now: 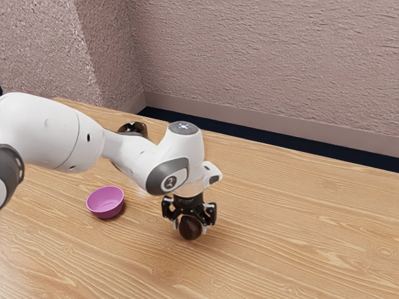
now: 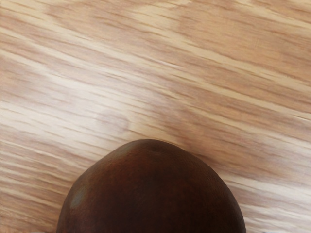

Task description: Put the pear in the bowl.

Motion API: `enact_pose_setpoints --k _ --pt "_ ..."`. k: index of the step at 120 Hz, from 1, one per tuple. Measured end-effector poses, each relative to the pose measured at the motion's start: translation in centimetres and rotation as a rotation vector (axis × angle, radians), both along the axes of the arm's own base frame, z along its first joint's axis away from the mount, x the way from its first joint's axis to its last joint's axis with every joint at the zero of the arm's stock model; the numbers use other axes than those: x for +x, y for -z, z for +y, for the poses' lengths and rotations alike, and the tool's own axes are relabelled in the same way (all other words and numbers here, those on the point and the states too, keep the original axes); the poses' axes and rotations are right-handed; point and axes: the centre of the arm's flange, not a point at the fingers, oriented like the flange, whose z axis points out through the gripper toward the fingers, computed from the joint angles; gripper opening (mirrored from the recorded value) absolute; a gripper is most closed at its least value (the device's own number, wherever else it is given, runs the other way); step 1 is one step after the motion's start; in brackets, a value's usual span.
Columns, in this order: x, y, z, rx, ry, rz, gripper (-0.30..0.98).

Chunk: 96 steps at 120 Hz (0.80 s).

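Grips the dark brown, rounded pear (image 1: 191, 228) in the black two-finger tool (image 1: 191, 227), with fingers against its two opposite sides. Points the tool down toward the light brown, wood-grained tabletop (image 1: 287, 249); cannot tell whether touching it with the pear. Has the pear outside the round magenta bowl (image 1: 106, 214), well apart from it, toward the exterior view's right. Has the bowl upright on the tabletop. Reaches in with the smooth white arm (image 1: 50, 134), partly covering a dark, glossy thing (image 1: 133, 128) behind it, of a kind impossible to tell.
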Motion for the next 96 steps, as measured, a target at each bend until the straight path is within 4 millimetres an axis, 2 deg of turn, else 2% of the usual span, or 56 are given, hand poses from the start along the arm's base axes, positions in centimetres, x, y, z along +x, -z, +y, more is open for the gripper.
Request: enact_pose_setpoints --k 40,56,68,80,88,96 --pt "-0.1 1.0 0.1 -0.005 -0.041 0.012 0.44" --pt "-0.1 0.6 0.2 -0.007 -0.052 0.008 0.42" --pt "-0.2 -0.5 0.6 -0.015 -0.064 -0.005 0.4" --pt "-0.7 -2.0 3.2 -0.026 -0.11 -0.015 0.39" --pt "-1.4 -3.0 6.1 -0.034 -0.16 -0.019 0.39" --pt "-1.8 -4.1 9.9 -0.041 -0.226 -0.028 0.39"
